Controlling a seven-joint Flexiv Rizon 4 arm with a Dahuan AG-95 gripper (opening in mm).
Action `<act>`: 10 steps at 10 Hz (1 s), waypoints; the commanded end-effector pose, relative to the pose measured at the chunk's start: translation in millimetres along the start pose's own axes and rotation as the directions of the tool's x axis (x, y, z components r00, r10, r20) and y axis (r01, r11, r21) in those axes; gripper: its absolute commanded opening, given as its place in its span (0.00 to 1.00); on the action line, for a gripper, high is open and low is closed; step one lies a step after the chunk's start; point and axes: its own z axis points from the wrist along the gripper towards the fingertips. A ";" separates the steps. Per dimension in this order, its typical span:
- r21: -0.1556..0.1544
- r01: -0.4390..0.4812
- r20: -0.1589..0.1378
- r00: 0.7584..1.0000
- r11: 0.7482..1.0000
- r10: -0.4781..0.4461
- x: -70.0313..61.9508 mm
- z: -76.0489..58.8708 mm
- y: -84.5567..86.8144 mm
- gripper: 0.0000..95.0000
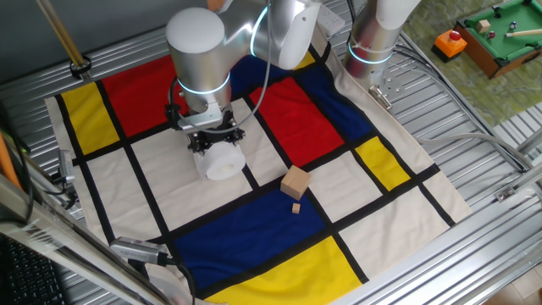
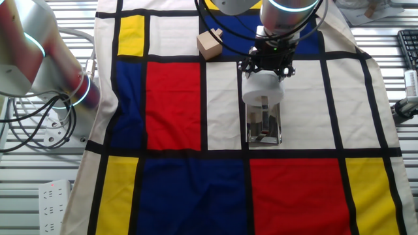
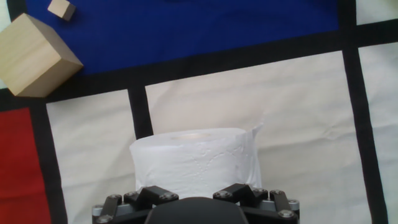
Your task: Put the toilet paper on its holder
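The white toilet paper [image 2: 262, 91] hangs upright under my gripper [image 2: 266, 69], which is wide open around the roll's top. Right under the roll stands the holder [image 2: 264, 130], a shiny silver base plate on a white square of the cloth. Its thin rod shows just below the roll's lower edge. Whether the rod is inside the core is hidden. From the opposite side the toilet paper [image 1: 222, 161] hides the holder, with the gripper [image 1: 212, 144] on top of it. In the hand view the toilet paper [image 3: 194, 163] fills the lower middle and hides the fingertips.
A tan wooden cube [image 1: 295, 181] lies on the cloth to one side of the roll, with a small wooden block [image 1: 296, 207] beside it. Both show in the hand view's upper left, the cube [image 3: 34, 56] and the block [image 3: 62, 9]. A second robot arm [image 2: 39, 59] stands at the table's edge.
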 end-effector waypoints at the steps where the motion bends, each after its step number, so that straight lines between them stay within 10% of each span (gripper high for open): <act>1: 0.002 0.004 -0.001 1.000 1.000 -0.004 2.1 0.2 0.4 0.00; 10: -0.004 0.006 0.003 1.000 1.000 -0.006 5.4 -0.1 1.0 0.00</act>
